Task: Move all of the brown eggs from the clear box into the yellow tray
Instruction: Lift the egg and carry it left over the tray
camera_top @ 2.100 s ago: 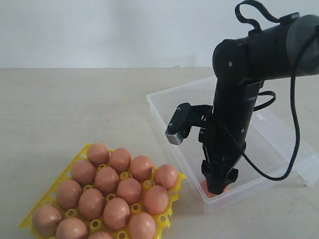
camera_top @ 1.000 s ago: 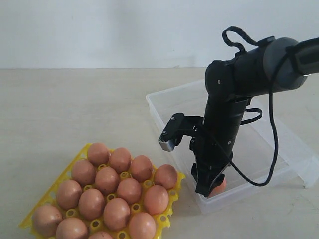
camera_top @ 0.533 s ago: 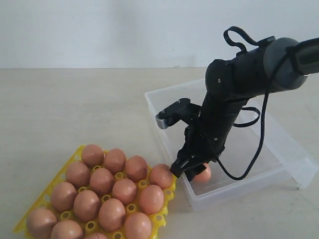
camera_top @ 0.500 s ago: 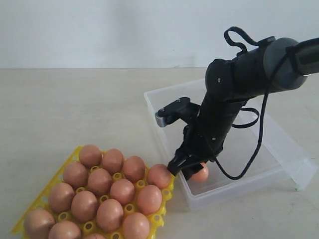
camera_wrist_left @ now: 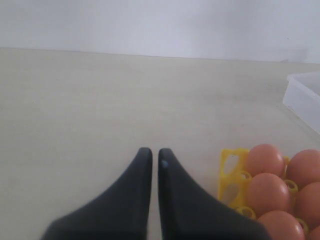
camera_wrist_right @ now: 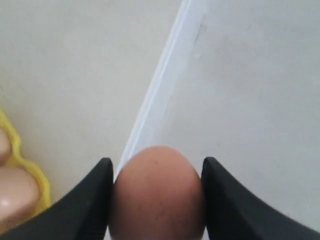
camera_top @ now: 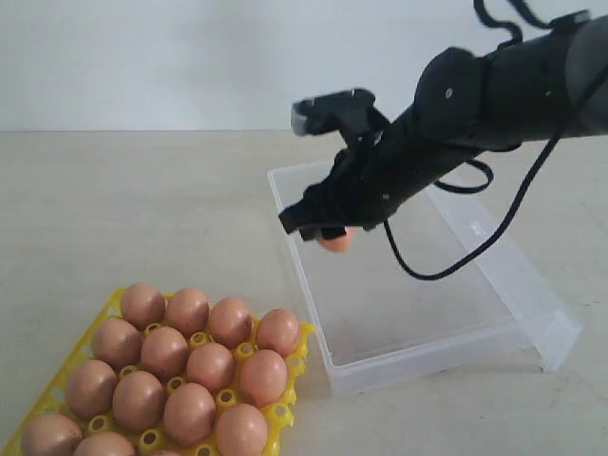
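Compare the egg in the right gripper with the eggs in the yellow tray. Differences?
1. The held egg hangs in the air over the clear box's rim; the tray eggs sit in the yellow tray's cells.
2. The right gripper clamps the held egg; no gripper touches the tray eggs.
Shared: orange-brown, oval.

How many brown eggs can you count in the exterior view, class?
16. Fifteen brown eggs sit in the yellow tray; one egg is held by the right gripper above the clear box. More may be cut off at the bottom edge.
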